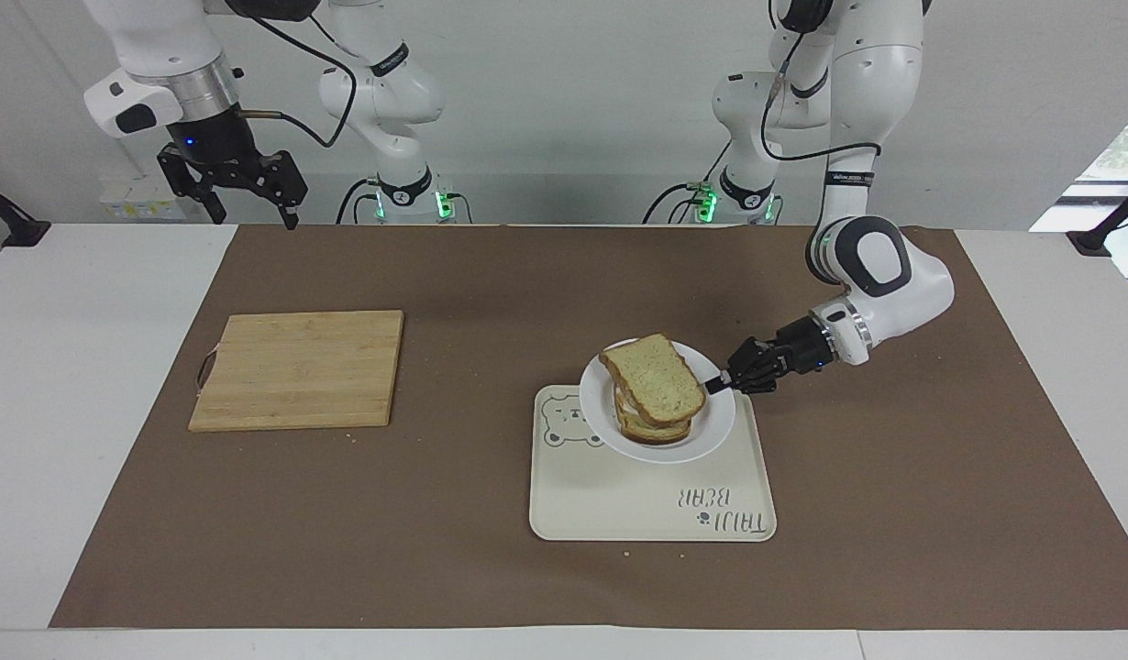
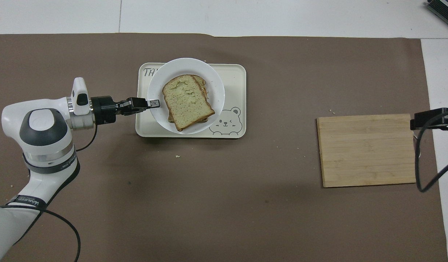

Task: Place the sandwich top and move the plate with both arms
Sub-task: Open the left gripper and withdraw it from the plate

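The white plate (image 1: 715, 426) (image 2: 216, 87) hangs over the cream bear tray (image 1: 651, 504) (image 2: 233, 78), raised above it. On the plate lies a stacked sandwich, its top slice the pale speckled sandwich top (image 1: 654, 378) (image 2: 187, 102). My left gripper (image 1: 722, 378) (image 2: 153, 103) is shut on the plate's rim at the side toward the left arm's end. My right gripper (image 1: 252, 209) hangs open high above the table edge by the right arm's base, waiting; in the overhead view only a dark part of the right gripper (image 2: 429, 119) shows.
A wooden cutting board (image 1: 298, 368) (image 2: 366, 150) lies toward the right arm's end of the brown mat. Crumbs are scattered on the mat. The tray's bear drawing (image 2: 227, 123) is at its corner nearest the robots.
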{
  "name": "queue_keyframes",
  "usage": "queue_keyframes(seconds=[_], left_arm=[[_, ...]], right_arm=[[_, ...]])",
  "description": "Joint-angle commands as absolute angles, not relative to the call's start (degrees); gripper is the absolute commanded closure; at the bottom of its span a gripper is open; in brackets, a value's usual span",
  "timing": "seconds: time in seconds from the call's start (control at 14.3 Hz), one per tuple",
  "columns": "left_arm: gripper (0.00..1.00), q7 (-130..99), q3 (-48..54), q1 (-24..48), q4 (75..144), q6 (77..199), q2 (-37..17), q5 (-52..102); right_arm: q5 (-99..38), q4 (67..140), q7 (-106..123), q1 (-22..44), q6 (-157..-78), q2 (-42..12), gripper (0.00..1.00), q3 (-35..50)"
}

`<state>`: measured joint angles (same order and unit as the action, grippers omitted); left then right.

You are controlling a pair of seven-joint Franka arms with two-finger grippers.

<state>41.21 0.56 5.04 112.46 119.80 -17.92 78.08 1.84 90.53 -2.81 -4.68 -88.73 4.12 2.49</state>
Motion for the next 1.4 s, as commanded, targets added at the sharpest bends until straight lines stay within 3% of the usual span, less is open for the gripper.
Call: queue_keyframes(seconds=[0.0,0.28,0.63,0.77,0.91,1.05,1.33], left_arm=[[1.0,39.81,1.76,2.72,105.57,119.35,-24.68,73.66],[1.0,39.64,2.28,4.3,102.48,123.2,-29.96,67.86],[1.0,39.11,2.64,4.83,101.69,123.84,-30.32,64.96],[0.68,38.94,2.55,4.83,101.69,123.4,-30.24,64.42],[0.56,38.59,2.46,4.4,101.52,123.31,-30.23,64.25],[0.51,35.88,2.29,4.74,99.85,123.31,-29.45,58.4],[0.14,26.64,2.11,5.01,96.94,123.31,-25.15,39.68]], right_arm=[[1.85,89.38,-1.58,-4.92,-87.54,3.52,0.0,2.55],[1.85,89.3,-1.58,-4.92,-87.54,3.52,0.0,2.55],[1.85,89.3,-1.58,-4.92,-87.54,3.52,0.0,2.64],[1.85,89.38,-1.58,-4.92,-87.54,3.52,0.0,2.55],[1.85,89.3,-1.58,-4.92,-87.54,3.6,0.0,2.55],[1.85,89.3,-1.58,-4.92,-87.54,3.52,0.0,2.64],[1.85,89.3,-1.58,-4.92,-87.54,3.6,0.0,2.64]])
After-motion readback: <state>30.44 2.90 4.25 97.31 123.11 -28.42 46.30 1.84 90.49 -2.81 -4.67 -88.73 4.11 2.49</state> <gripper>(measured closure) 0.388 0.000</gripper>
